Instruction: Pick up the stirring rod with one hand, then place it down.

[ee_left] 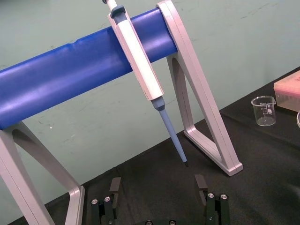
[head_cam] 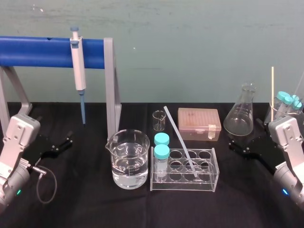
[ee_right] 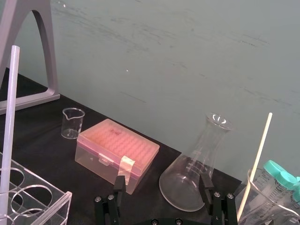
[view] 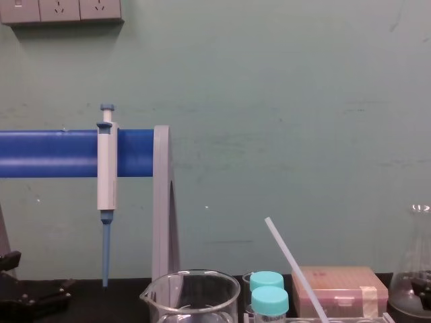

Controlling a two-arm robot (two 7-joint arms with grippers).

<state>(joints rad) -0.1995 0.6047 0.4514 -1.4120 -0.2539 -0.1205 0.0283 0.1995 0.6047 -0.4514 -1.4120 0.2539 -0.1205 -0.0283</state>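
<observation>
Black cloth covers the counter (head_cam: 95,209), which runs back to a teal wall. Near the middle of the counter's front edge stands a clear tube rack (head_cam: 211,183), and the stirring rod (head_cam: 180,140) rests in it. The rod's lower end sits down in a well toward the rack's right end, its shaft leans up toward the back and left, and its upper end stands free just beside a small empty beaker (head_cam: 158,120). It is well apart from both grippers. Two teal-capped vials (head_cam: 161,152) stand at the rack's left end, and a large beaker (head_cam: 127,164) part-filled with clear liquid sits just left of the rack. Behind the rack lies a pink tip box (head_cam: 199,123), with a conical flask (head_cam: 241,114) farther right. Toward the back left corner a blue bar (head_cam: 42,51) on grey legs carries a hanging blue-tipped pipette (head_cam: 78,66). The left gripper (ee_left: 158,187) sits low near the counter's left edge, fingers spread wide with nothing between them. The right gripper (ee_right: 161,183) sits near the right edge in front of the flask, likewise released and empty. A pale stick (head_cam: 272,85) rises beside capped tubes (head_cam: 285,99) at the right edge.
</observation>
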